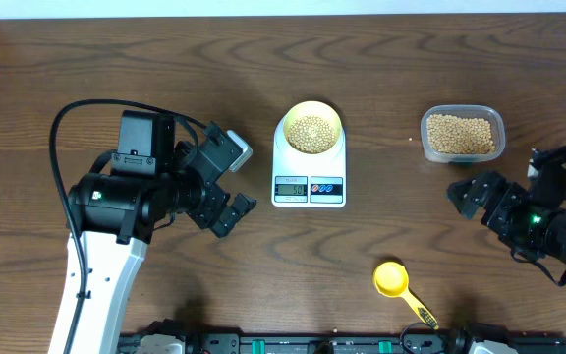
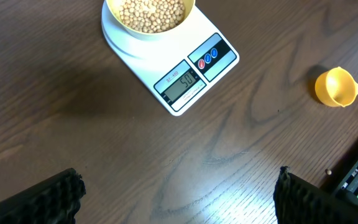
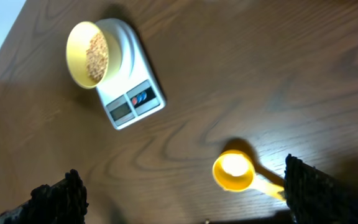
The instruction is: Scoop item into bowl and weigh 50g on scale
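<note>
Worktop (image 1: 165, 79): dark wood, scale (image 1: 309, 187) sits between both arms
Bowl (image 3: 78, 50): on scale, beans (image 3: 96, 55) inside, display reads roughly fifty imo
Left end effector (image 1: 236, 182): wide open, empty, scale straight ahead
Right end effector (image 3: 182, 202): wide open, empty too
Scoop (image 3: 233, 172): empty, flat, just ahead of right one, handle angled toward one finger; right arm's way nearer

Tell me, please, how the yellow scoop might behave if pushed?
The yellow scoop looks like thin plastic, so probably light and easily slid. Its long handle suggests it would pivot. It appears empty, so spills seem unlikely.
</note>
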### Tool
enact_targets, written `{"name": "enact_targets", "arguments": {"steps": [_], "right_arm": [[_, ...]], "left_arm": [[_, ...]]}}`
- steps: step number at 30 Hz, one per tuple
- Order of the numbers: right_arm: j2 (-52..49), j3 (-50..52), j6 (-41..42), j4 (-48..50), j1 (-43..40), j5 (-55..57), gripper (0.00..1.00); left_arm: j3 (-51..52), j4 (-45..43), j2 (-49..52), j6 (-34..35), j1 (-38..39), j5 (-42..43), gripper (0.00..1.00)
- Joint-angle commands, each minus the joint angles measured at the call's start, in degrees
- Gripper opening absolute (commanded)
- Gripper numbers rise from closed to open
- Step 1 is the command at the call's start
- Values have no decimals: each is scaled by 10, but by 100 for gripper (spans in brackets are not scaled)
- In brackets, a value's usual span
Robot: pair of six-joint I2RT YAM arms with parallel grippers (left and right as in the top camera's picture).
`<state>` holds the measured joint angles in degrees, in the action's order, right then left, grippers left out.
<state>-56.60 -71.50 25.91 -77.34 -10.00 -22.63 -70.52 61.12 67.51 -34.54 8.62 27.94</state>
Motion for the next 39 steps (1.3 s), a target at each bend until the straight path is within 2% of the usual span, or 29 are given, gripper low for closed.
{"name": "enact_targets", "arguments": {"steps": [1, 8, 13, 20, 26, 39], "right_arm": [[13, -3, 2, 12, -1, 62, 99], [81, 11, 2, 35, 7, 107, 99], [166, 68, 2, 58, 7, 127, 99], [351, 242, 2, 196, 7, 126, 99], [468, 359, 2, 293, 7, 112, 99], [563, 507, 2, 452, 7, 110, 99]], "left_arm": [[2, 1, -1, -4, -2, -3, 100], [2, 1, -1, -4, -2, -3, 100], [2, 1, -1, -4, -2, -3, 100], [2, 1, -1, -4, -2, -3, 100], [2, 1, -1, -4, -2, -3, 100], [2, 1, -1, -4, -2, -3, 100]]}}
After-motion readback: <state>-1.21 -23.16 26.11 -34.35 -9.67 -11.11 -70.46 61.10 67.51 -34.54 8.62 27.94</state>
